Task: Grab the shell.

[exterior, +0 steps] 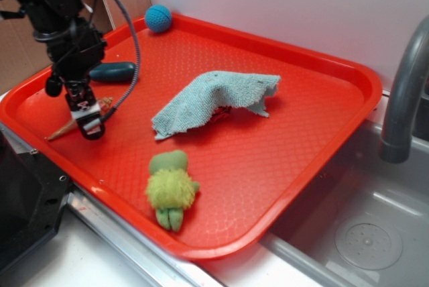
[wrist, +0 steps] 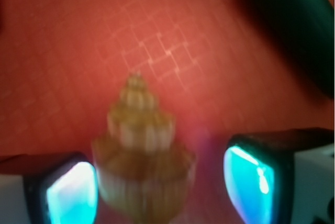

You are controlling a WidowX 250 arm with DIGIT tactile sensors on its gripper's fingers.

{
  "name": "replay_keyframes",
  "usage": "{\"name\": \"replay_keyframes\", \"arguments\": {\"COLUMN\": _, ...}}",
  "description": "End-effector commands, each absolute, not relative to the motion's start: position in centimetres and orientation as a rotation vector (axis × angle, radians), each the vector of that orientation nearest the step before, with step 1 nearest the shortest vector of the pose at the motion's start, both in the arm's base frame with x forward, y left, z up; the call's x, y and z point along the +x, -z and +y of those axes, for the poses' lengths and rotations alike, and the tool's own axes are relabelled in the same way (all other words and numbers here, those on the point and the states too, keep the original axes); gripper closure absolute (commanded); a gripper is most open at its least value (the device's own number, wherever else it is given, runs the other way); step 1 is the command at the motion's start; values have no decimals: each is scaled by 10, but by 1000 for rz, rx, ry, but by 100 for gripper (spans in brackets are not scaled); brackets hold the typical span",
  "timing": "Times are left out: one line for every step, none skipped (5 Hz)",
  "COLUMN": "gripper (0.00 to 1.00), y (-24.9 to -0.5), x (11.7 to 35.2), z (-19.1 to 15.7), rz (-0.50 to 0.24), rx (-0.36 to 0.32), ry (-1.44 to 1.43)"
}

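The exterior view looks down at an angle from the front on the whole red tray (exterior: 315,166) beside a sink (exterior: 375,233). The wrist view looks from just above the claw (wrist: 159,185) at the tray floor, very near and blurred. Both share the shell (exterior: 104,104) (wrist: 144,150) by the claw (exterior: 87,116).

wrist view all blurred; shell (wrist: 142,156) base cut off by bottom edge, pads (wrist: 70,192) cropped too. exterior: gripper (exterior: 86,114) hides mid shell (exterior: 106,103), something dark under cloth (exterior: 214,99), can't id.
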State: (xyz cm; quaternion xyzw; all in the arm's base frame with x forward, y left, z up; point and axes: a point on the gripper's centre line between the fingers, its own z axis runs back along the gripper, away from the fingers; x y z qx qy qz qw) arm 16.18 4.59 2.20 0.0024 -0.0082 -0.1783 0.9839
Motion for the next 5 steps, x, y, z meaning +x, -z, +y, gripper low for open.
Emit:
{"name": "replay_keyframes", "arguments": {"gripper": 0, "y": -19, "x": 191, "z": 38, "rz": -5, "rx": 32, "ry": 398}}
{"name": "replay_keyframes", "arguments": {"gripper": 92, "y": -20, "x": 167, "z": 32, "rz": 4, "rx": 22, "ry": 359}}
{"name": "replay_keyframes", "arguments": {"gripper": 100, "y": -26, "x": 171, "z": 32, "rz": -9, "rx": 20, "ry": 347}}
{"name": "replay_keyframes", "arguments": {"gripper": 100, "y": -26, "x": 172, "z": 33, "rz": -7, "rx": 5, "ry": 330}}
{"name": "replay_keyframes", "arguments": {"gripper": 100, "y": -48, "x": 183, "z": 33, "rz": -10, "rx": 28, "ry": 282}}
